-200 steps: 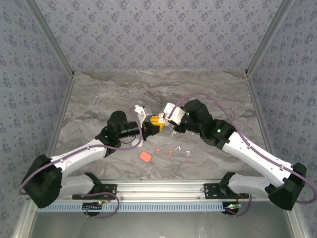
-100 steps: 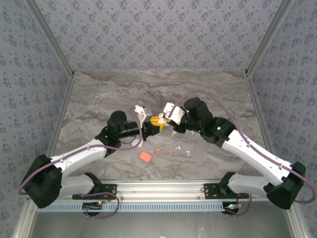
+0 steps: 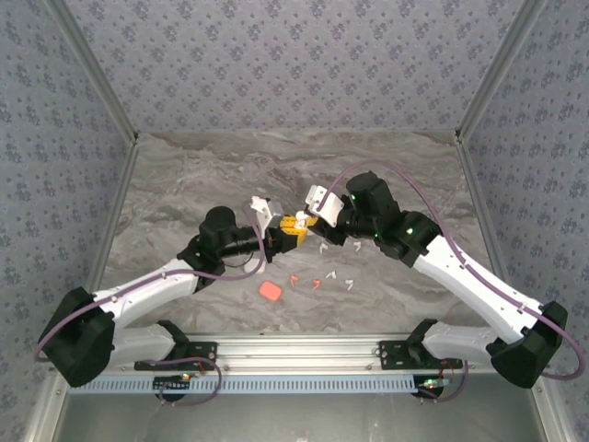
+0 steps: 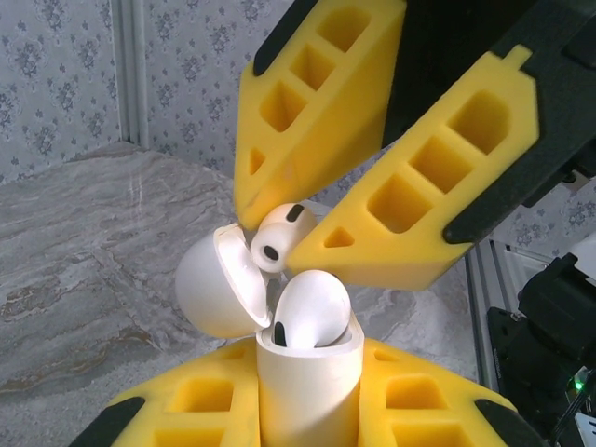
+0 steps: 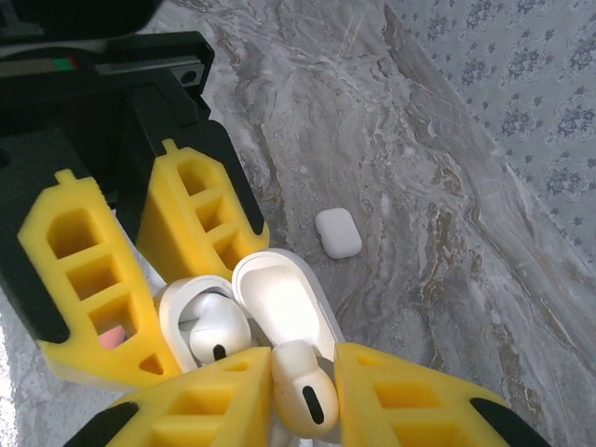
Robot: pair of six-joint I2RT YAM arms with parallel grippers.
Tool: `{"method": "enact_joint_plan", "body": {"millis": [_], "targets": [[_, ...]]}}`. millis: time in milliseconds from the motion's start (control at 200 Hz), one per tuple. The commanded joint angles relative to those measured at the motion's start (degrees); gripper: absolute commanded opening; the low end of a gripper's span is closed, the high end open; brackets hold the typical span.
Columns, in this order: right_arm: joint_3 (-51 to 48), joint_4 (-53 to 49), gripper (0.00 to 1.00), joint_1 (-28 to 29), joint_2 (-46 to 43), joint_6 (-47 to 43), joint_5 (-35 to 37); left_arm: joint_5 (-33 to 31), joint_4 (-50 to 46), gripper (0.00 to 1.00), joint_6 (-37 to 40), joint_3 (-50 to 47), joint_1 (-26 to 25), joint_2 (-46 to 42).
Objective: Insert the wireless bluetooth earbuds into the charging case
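My left gripper (image 4: 307, 414) is shut on a white charging case (image 4: 303, 372), held upright with its lid (image 4: 209, 289) swung open. One white earbud (image 4: 312, 307) sits in the case. My right gripper (image 5: 303, 396) is shut on a second white earbud (image 5: 300, 382), which hangs just over the open case (image 5: 177, 307) beside the lid (image 5: 279, 298). From above, both grippers (image 3: 287, 230) (image 3: 308, 219) meet at mid-table. Loose white earbuds (image 3: 333, 274) and orange-red earbuds (image 3: 316, 283) lie on the table nearer the arm bases.
An orange-red case (image 3: 270, 291) lies on the marble table in front of the left arm. A closed white case (image 5: 337, 232) lies on the table below the left arm. Patterned walls and metal rails (image 3: 479, 110) enclose the table.
The right arm has shifted slightly toward the far side, its wrist rising a little, with the earbud still over the open case. The left arm and the case have not moved.
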Motion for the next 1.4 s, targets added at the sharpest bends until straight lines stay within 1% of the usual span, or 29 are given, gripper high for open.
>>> {"method": "enact_joint_plan", "body": {"millis": [0,260,365,395,894,1054,1274,1399], "targets": [[1.6,-2.2,0.25,0.0,0.6,0.9,-0.9,0.7,3.0,0.00,1.0,1.4,-0.4,-1.2],[1.6,-2.0,0.24,0.3,-0.1,-0.2,5.9,0.3,1.8,0.00,1.7,1.6,-0.3,-1.1],[1.6,-2.5,0.24,0.5,-0.1,-0.5,7.4,0.1,1.3,0.00,2.0,1.7,-0.4,-1.0],[3.5,-2.7,0.24,0.7,-0.1,-0.6,7.8,0.1,1.3,0.00,2.0,1.6,-0.4,-0.9],[4.0,-6.2,0.24,3.5,1.7,-3.5,12.8,-0.4,1.2,0.00,2.1,1.8,-0.4,-0.9],[4.5,-6.8,0.24,4.0,2.5,-3.9,12.9,-0.5,1.2,0.00,2.1,1.7,-0.4,-0.8],[5.8,-9.0,0.25,4.0,3.7,-2.1,8.0,-0.4,2.2,0.00,1.9,1.5,-0.4,-0.8],[6.8,-10.7,0.25,4.2,4.7,-2.4,9.4,-0.4,2.5,0.00,1.9,1.5,-0.5,-0.7]]}}
